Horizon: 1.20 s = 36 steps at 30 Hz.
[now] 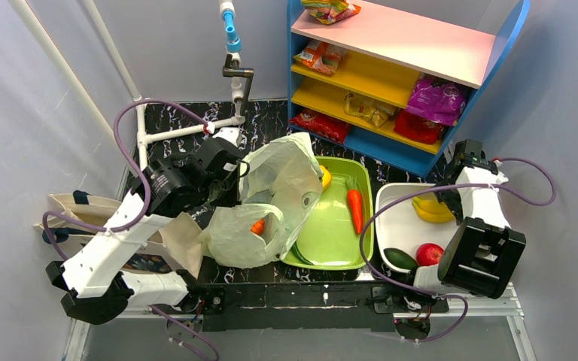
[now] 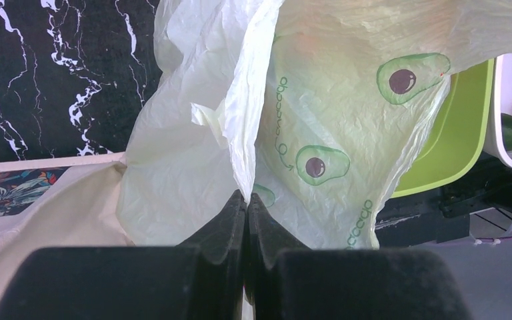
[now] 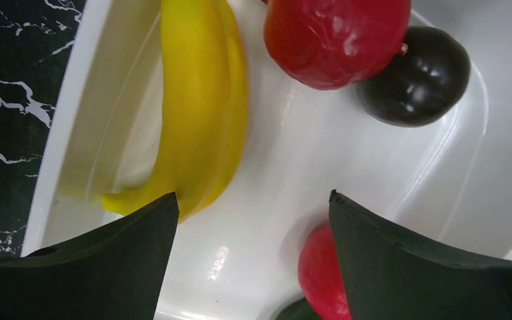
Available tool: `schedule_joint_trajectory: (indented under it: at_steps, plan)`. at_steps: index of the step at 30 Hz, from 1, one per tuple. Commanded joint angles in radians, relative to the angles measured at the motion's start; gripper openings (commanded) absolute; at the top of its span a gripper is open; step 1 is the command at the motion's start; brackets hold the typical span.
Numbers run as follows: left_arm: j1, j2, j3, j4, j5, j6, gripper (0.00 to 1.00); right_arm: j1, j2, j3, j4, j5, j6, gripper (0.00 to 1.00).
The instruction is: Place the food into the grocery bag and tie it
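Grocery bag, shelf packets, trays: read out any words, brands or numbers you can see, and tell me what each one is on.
No text can be read for certain.
Grocery bag: strings of green lettering beside the avocado drawings, sideways and too small to read.
Snack packets on the shelf: print too blurred to read.
Green tray, white tray: no writing shows.

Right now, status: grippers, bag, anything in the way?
Left gripper shut on grocery bag edge. Right gripper open over bananas in white tub. Nothing blocking.
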Motion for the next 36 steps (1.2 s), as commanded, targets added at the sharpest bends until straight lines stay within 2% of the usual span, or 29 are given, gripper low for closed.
schedule_joint_trajectory:
  at_steps: [1,11,13,18,23,29,36]
  plan:
    - [0.012,0.003,0.027,-0.02,0.015,0.032,0.0,-0.018,0.026,-0.003,0.127,-0.034,-0.008,0.9]
    - [0.019,0.001,0.021,-0.019,0.003,0.042,0.0,-0.031,0.091,-0.009,0.179,-0.065,-0.024,0.86]
    - [0.023,0.0,0.02,-0.017,0.004,0.044,0.0,-0.033,0.097,-0.027,0.192,-0.066,-0.024,0.83]
    - [0.027,0.007,0.021,-0.018,0.015,0.05,0.0,-0.033,0.126,-0.037,0.197,-0.096,-0.026,0.66]
    - [0.029,0.003,0.009,-0.011,0.019,0.05,0.0,-0.033,0.087,-0.055,0.188,-0.117,-0.033,0.34]
    - [0.028,-0.011,-0.008,0.003,0.032,0.043,0.0,-0.033,0.006,-0.065,0.147,-0.189,-0.041,0.01]
    - [0.028,-0.022,-0.015,0.022,0.072,0.045,0.0,-0.032,-0.109,-0.049,0.07,-0.24,-0.035,0.01]
